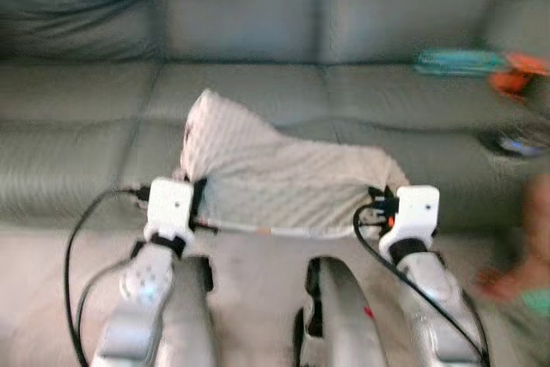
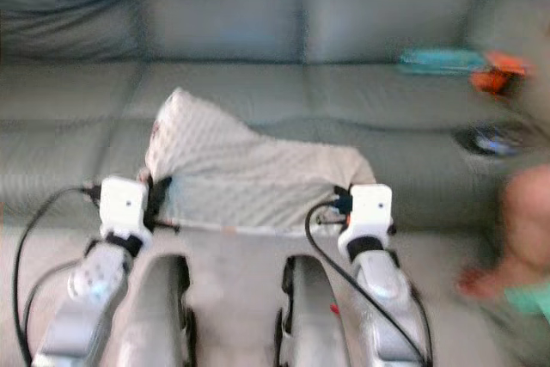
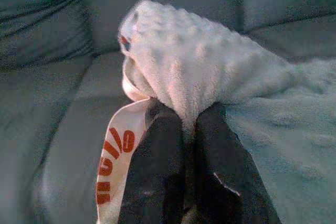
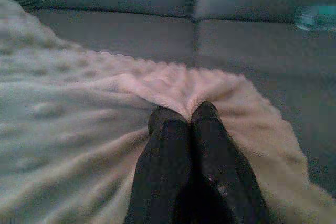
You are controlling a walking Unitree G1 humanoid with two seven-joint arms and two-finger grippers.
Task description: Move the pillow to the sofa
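Grey sofa [image 1: 258, 100] behind cream pillow [image 1: 284, 182], both grippers' fingers [image 3: 157, 171] clamped on it, red-lettered tag [image 3: 113, 166] unreadable.

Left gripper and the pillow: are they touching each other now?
Touching. In the left wrist view the left gripper has its two black fingers closed on a bunched fold of the white pillow, with the fabric pinched between them.

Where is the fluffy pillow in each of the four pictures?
Left eye view: pillow in the middle, over the sofa's front edge.
Right eye view: middle, slightly further left.
Left wrist view: bunched above the left hand.
Right wrist view: spread around the right hand.
Shared landmark: the grey sofa.
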